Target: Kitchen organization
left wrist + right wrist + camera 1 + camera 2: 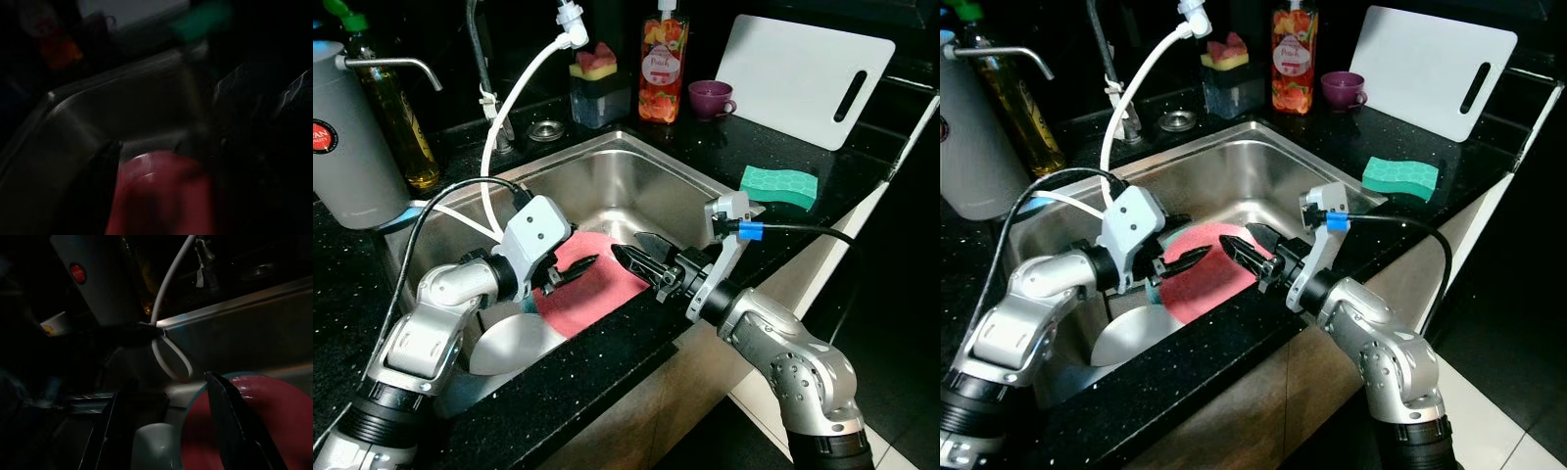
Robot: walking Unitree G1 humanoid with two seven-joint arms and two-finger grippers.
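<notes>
Sink [636,176] brushed steel; counter [862,166] glossy speckled stone; sponge [779,185] seemingly foam.

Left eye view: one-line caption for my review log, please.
Both end effectors, left and right, reach toward a red plate in the steel sink.

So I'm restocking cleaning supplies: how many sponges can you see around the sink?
2: a green sponge on the counter right of the sink, and a yellow and pink sponge in the holder behind the sink. Others may be hidden.

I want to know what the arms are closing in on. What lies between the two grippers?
The red plate, lying in the steel sink. In the head views the left gripper and right gripper point at each other above it.
</notes>
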